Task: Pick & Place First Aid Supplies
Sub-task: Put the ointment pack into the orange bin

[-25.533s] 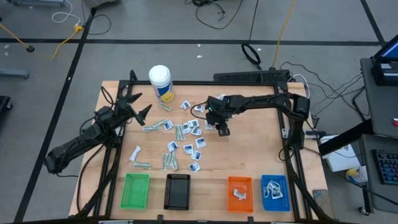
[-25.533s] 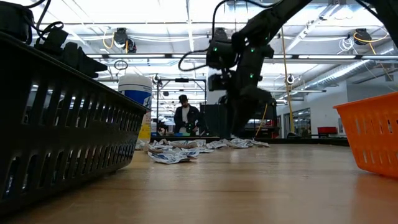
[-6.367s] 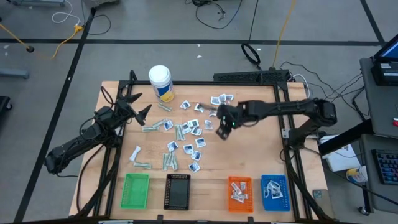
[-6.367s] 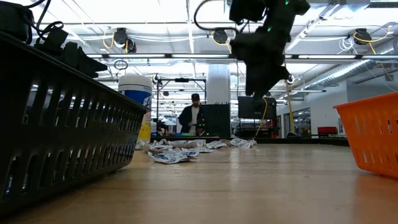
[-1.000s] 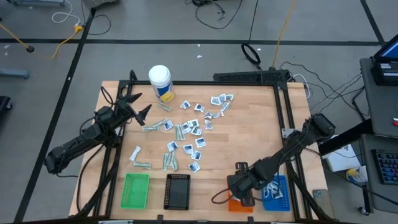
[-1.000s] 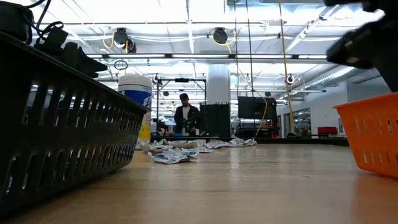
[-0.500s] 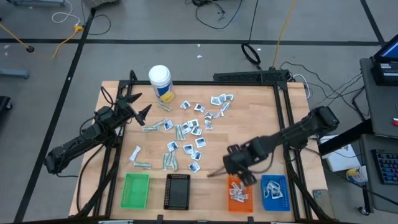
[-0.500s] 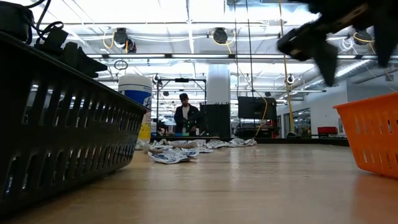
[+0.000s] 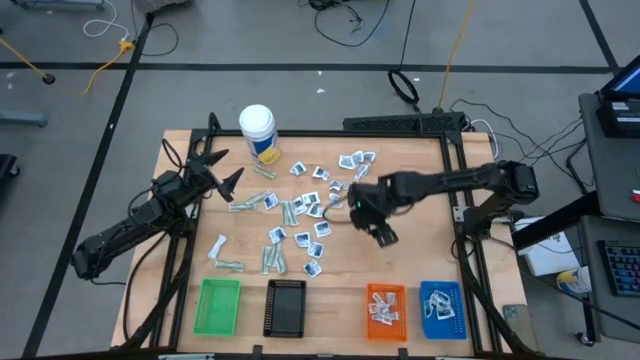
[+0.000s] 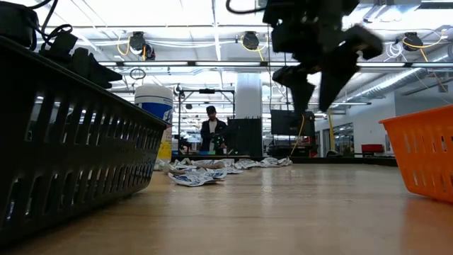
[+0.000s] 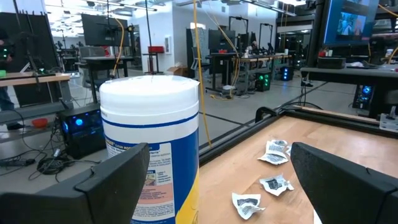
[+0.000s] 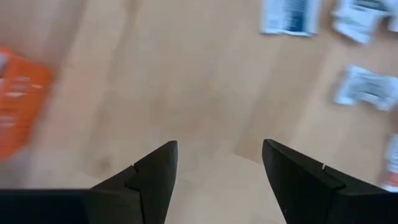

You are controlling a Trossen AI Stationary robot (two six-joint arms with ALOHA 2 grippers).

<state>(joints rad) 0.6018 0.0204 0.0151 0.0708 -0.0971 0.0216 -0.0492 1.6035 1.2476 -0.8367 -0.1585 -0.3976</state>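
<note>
Above the worktop (image 9: 420, 255), just right of the scattered sachets (image 9: 305, 215), right hand (image 9: 385, 236) hangs open, empty; left hand (image 9: 222, 172) open beside the bottle (image 9: 258, 132).

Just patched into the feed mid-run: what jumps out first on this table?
The scatter of small packets across the table's middle, with the tall white bottle at the far left corner. The right pincer hovers open and empty just right of that scatter. Along the near edge sit four trays; the orange tray and blue tray already hold packets.
</note>
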